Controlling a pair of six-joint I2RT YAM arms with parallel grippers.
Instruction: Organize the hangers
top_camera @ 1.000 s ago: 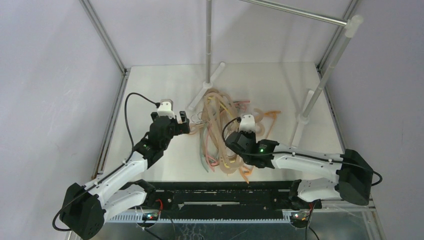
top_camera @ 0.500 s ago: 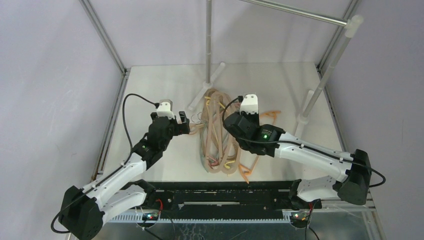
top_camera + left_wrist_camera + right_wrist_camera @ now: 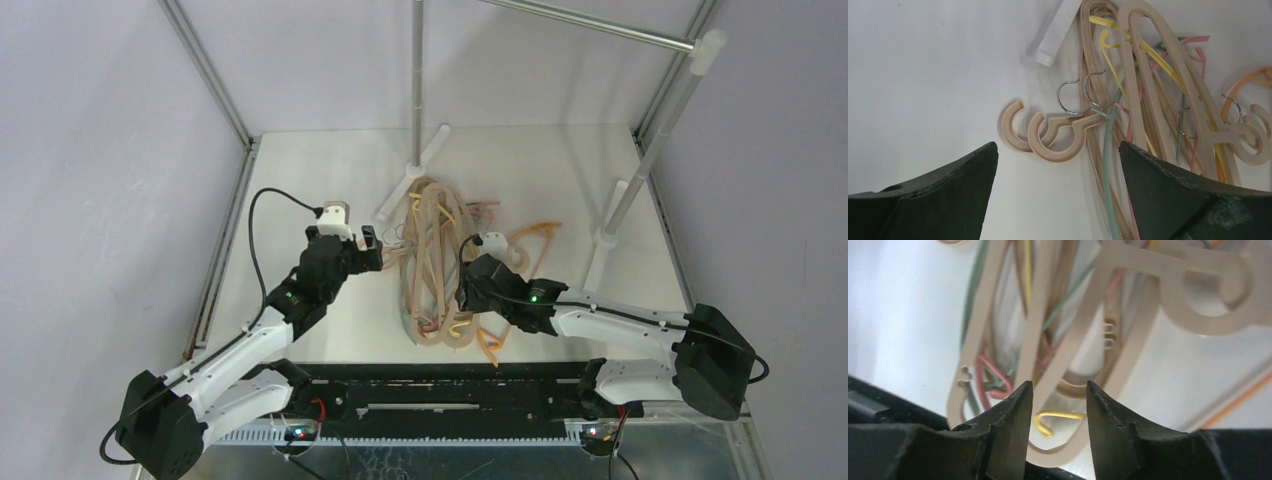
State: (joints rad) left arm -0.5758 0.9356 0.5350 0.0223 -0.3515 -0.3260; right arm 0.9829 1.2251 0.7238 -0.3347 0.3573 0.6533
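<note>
Left of the tangled hangers [image 3: 432,270], the left gripper [image 3: 372,250] hangs over the table [image 3: 300,180] with its jaws spread wide and nothing between them; two thick tan hooks [image 3: 1045,135] lie just ahead of it. The rail stand's white foot [image 3: 400,195] lies just beside the heap's far left edge, crowding that side. Tan loops lie tangled with thin yellow, pink and green ones mid-table. Over the heap's near right part the right gripper [image 3: 1058,390] stands narrowly parted, clamping nothing, a tan bar just beyond its tips. An orange hanger [image 3: 540,230] pokes out to the right of the heap
</note>
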